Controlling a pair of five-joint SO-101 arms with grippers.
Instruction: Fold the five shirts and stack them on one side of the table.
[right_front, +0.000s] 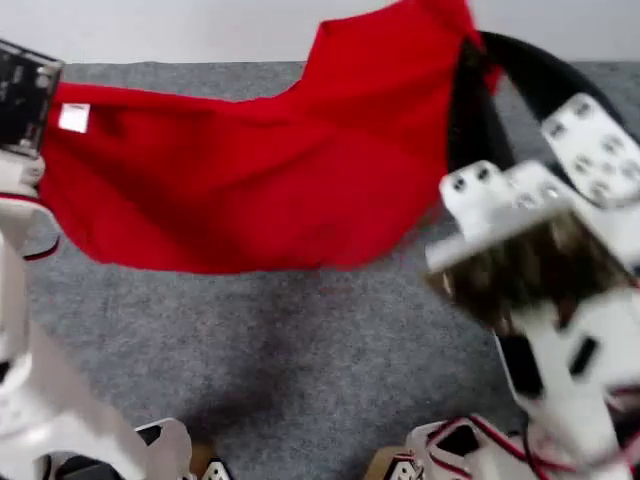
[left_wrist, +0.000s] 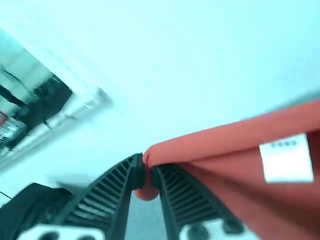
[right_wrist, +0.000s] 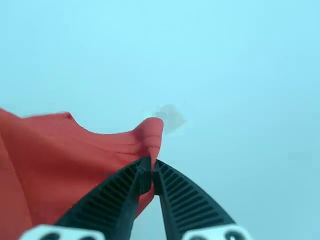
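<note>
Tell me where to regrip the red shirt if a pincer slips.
Retake the upper edge at its outer corner, from that arm's own side. The red shirt hangs stretched between left pincer and right pincer, so that edge is taut; the lower hem sags.

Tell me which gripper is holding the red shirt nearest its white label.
The left gripper: it pinches the red shirt near the white label, while the right gripper pinches a plain corner with no label beside it.
</note>
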